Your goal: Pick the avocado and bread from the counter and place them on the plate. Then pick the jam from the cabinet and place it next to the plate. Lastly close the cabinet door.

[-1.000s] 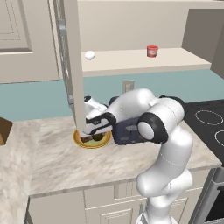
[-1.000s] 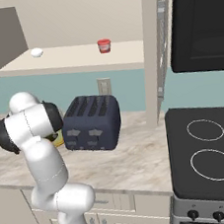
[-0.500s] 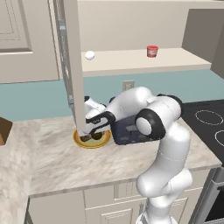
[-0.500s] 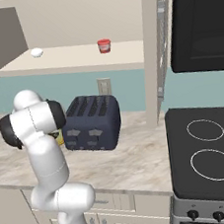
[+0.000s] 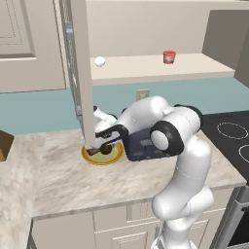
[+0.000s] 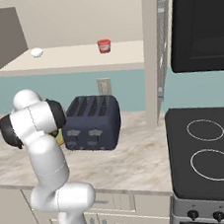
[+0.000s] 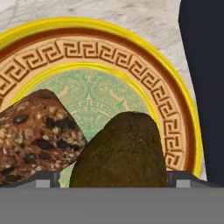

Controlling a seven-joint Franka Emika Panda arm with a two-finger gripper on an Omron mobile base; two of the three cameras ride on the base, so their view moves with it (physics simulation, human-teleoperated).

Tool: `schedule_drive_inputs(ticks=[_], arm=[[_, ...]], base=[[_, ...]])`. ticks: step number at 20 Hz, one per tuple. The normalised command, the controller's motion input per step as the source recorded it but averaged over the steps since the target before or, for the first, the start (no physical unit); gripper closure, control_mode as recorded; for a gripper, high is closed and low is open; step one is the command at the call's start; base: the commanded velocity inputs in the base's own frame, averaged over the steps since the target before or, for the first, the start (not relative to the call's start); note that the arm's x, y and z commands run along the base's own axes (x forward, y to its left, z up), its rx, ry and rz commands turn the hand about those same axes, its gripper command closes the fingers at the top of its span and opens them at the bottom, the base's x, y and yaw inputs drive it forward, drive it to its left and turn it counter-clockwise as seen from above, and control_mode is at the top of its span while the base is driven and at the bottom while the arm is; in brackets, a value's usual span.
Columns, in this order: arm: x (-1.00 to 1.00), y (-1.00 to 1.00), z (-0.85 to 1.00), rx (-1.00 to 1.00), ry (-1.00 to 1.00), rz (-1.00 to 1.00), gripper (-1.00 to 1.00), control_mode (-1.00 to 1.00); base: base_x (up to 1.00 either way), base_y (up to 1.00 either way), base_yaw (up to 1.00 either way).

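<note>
The avocado (image 7: 122, 151), dark brown-green, lies on the yellow patterned plate (image 7: 144, 83) right beside the seeded bread (image 7: 35, 131), which touches its left side. My gripper (image 7: 113, 181) is open just above the plate, its fingertips (image 7: 46, 180) spread wide on either side of the avocado. From the left base view the gripper (image 5: 99, 146) hangs low over the plate (image 5: 114, 156) with the avocado (image 5: 105, 150) under it. The red jam jar (image 5: 169, 56) stands on the open cabinet shelf, also seen as the jam jar (image 6: 104, 46). The cabinet door (image 5: 82, 73) stands open just in front of my hand.
A dark toaster (image 6: 92, 122) sits on the counter right of the plate, close to my arm. A small white ball (image 5: 99, 61) rests on the shelf. The stove (image 6: 208, 152) lies to the right. A brown box edge (image 5: 4, 145) shows at far left.
My hand has risen a little from the plate beside the open door. The jam, toaster and door have not moved.
</note>
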Motion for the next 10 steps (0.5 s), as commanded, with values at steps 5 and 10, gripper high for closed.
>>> schedule_drive_inputs(ticks=[5, 10], arm=[[0.00, 0.00, 0.05, 0.00, -0.06, 0.00, -1.00, -1.00], [0.00, -0.06, 0.37, 0.00, -0.04, 0.00, -1.00, -1.00]], base=[[0.00, 0.00, 0.00], [0.00, 0.00, 0.00]])
